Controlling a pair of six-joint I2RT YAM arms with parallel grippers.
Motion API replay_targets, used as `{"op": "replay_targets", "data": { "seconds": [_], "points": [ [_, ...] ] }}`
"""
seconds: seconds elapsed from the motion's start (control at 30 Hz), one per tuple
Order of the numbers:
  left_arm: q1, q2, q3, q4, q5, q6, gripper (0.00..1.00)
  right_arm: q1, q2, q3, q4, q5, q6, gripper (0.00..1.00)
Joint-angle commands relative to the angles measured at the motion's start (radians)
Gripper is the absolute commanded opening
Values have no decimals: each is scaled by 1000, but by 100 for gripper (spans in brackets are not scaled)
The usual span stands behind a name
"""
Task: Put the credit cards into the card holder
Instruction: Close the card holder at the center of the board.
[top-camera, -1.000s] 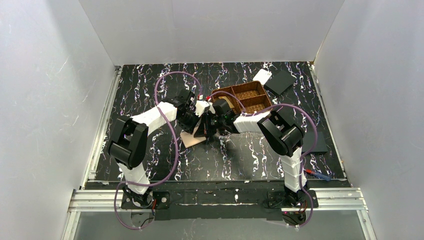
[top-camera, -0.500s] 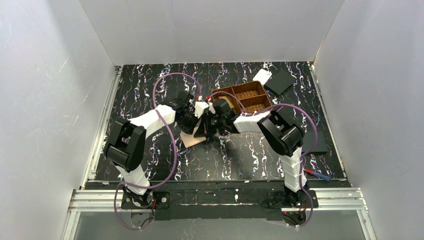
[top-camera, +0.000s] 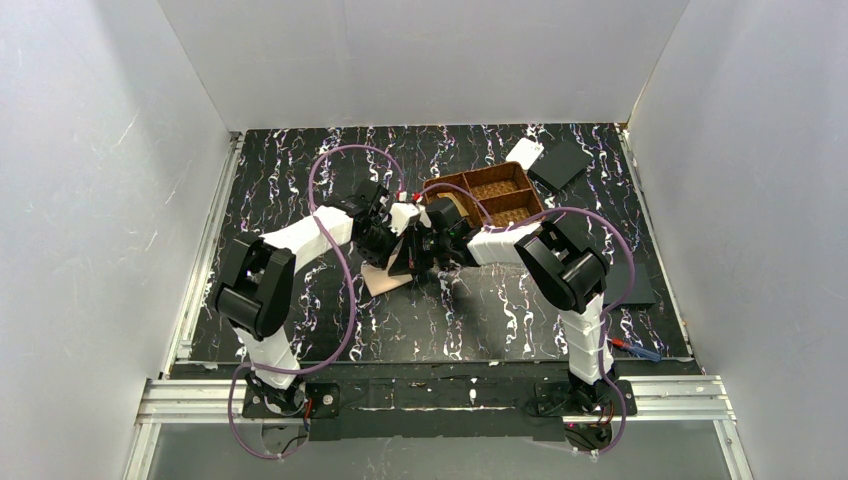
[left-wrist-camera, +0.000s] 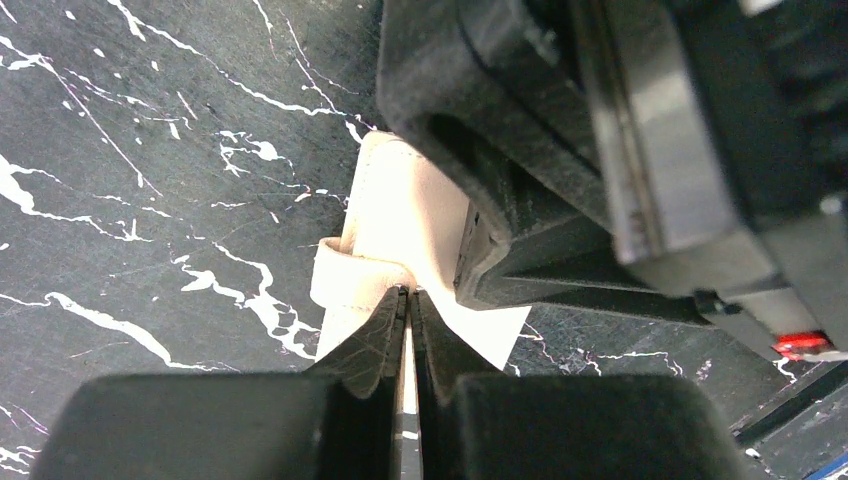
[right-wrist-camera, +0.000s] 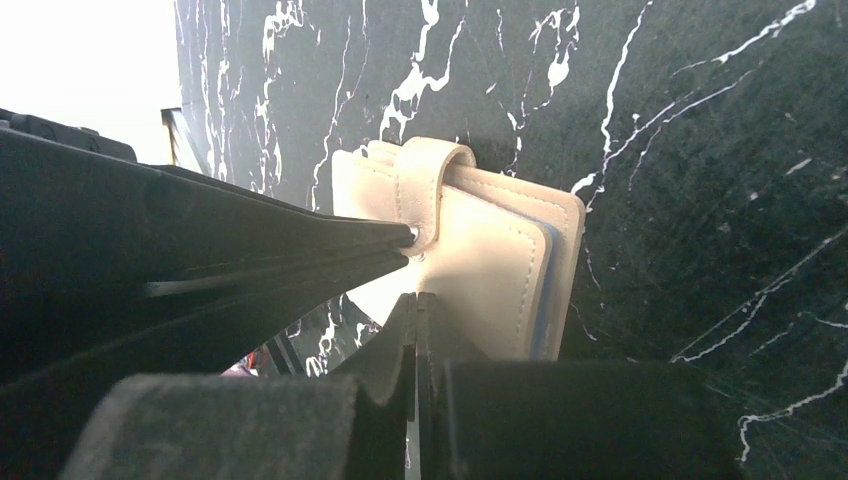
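Observation:
The card holder (top-camera: 385, 277) is a tan wallet lying closed on the black marbled table, with a strap (right-wrist-camera: 425, 170) looped over its edge. Both grippers meet right over it. My left gripper (left-wrist-camera: 410, 292) is shut, and its tips pinch the loose end of the strap (left-wrist-camera: 335, 270). My right gripper (right-wrist-camera: 415, 297) is also shut, its tips against the wallet's front cover (right-wrist-camera: 490, 260). I see nothing between the right jaws. A golden-yellow patch, probably the credit cards (top-camera: 449, 205), shows in the basket's left compartment, partly hidden by the right arm.
A brown woven basket (top-camera: 490, 195) with three compartments stands just behind the grippers. A white rectangular piece (top-camera: 524, 152) and a flat black square (top-camera: 560, 163) lie at the back right. Another black square (top-camera: 630, 285) and a red-and-blue pen (top-camera: 635, 350) lie on the right.
The left wrist has edged slightly toward the right gripper. The card holder and the right arm have stayed where they were.

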Motion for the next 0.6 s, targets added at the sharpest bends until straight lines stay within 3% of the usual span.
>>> {"op": "replay_targets", "data": {
  "seconds": [0.0,0.23,0.4,0.57],
  "points": [
    [-76,96,-72,-174,199,-38,0,-14,54,-19,-93,127,-27,1],
    [-91,103,-46,-203,163,-94,0,-34,23,-16,-120,113,0,1],
    [-114,149,-40,-206,172,-227,0,-35,39,39,-205,118,-65,1],
    [-150,151,-71,-191,22,-291,0,-35,55,50,-239,116,-99,1]
  ]
}}
